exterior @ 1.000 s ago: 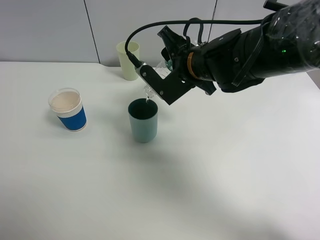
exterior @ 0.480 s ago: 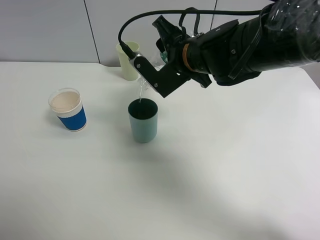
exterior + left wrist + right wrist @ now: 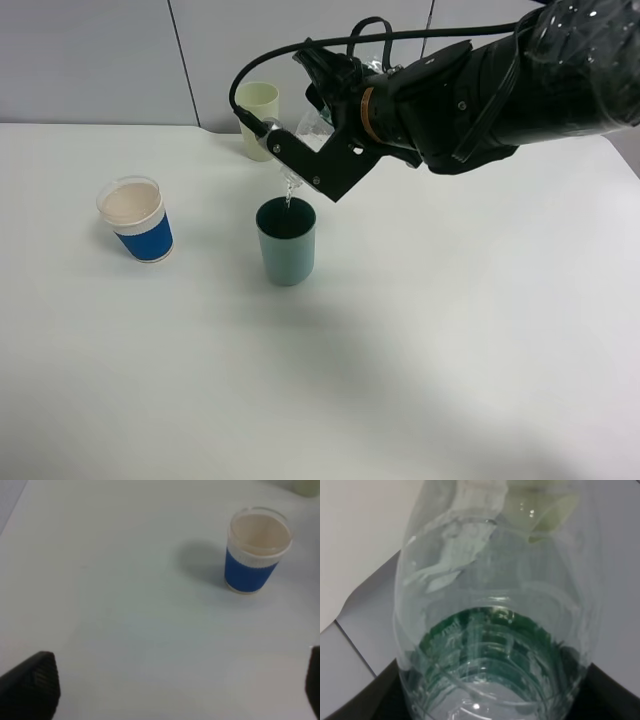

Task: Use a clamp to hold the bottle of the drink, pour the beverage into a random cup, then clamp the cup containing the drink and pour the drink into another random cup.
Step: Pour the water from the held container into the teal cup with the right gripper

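Shifted leftward, the bottle is squeezed by the right clamp; beverage is streamed into the teal cup; left clamp spread apart.

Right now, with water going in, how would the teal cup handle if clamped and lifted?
The teal cup is smooth-sided and handleless, so it may slip in a grip. It is taller than wide with a slightly narrower base, so a sideways push could tip it. Water from the bottle is falling in, so it probably sloshes when tilted.
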`<state>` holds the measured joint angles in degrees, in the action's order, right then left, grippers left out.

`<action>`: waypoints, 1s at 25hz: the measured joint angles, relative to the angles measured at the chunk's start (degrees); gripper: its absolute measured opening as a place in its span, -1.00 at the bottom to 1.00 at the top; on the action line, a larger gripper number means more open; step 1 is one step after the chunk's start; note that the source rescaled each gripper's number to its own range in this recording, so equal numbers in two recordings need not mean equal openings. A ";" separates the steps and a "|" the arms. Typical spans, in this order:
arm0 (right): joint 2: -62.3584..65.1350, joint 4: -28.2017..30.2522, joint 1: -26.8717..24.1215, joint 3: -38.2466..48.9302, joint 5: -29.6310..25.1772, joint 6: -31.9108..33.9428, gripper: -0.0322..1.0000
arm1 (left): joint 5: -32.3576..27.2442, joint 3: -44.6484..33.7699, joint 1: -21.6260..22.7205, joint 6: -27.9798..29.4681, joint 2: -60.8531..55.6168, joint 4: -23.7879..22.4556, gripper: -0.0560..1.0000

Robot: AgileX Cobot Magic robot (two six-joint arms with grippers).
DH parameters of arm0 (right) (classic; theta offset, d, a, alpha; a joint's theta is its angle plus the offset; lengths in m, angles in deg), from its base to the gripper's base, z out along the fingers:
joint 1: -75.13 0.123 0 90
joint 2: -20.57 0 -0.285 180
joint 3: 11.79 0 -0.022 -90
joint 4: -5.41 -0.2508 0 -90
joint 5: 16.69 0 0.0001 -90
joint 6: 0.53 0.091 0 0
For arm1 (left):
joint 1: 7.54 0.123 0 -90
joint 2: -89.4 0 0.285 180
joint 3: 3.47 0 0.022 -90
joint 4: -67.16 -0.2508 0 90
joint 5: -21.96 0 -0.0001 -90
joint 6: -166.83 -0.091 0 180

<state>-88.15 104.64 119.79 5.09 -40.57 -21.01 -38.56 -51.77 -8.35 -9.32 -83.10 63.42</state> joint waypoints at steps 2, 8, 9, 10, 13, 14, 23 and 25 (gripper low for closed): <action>0.00 0.00 0.00 0.00 -0.07 -1.17 -0.94 | 0.00 0.00 0.00 0.00 0.00 0.00 1.00; 0.00 0.00 0.00 0.00 -0.11 -4.25 -0.94 | 0.00 0.00 0.00 0.00 0.00 0.00 1.00; 0.00 0.00 0.00 0.00 -0.18 -4.83 -0.94 | 0.00 0.00 0.00 0.00 0.00 0.00 1.00; 0.00 0.00 0.00 0.00 -0.18 -5.29 -0.94 | 0.00 0.00 0.00 0.00 0.00 0.00 1.00; 0.00 0.00 0.00 0.00 -0.02 -6.34 -0.94 | 0.00 0.00 0.00 0.00 0.00 0.00 1.00; 0.00 0.00 0.00 0.00 -0.02 -6.40 -0.94 | 0.00 0.00 0.00 0.00 0.00 0.00 1.00; 0.00 0.00 0.00 0.00 0.02 -3.90 -0.94 | 0.00 0.00 0.00 0.00 0.00 0.00 1.00; 0.00 0.00 0.00 0.00 0.02 -0.02 -0.94 | 0.00 0.00 0.00 0.00 0.00 0.00 1.00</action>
<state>-88.15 104.64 119.79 5.09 -40.54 -21.03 -38.56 -51.77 -8.35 -9.32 -83.10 63.42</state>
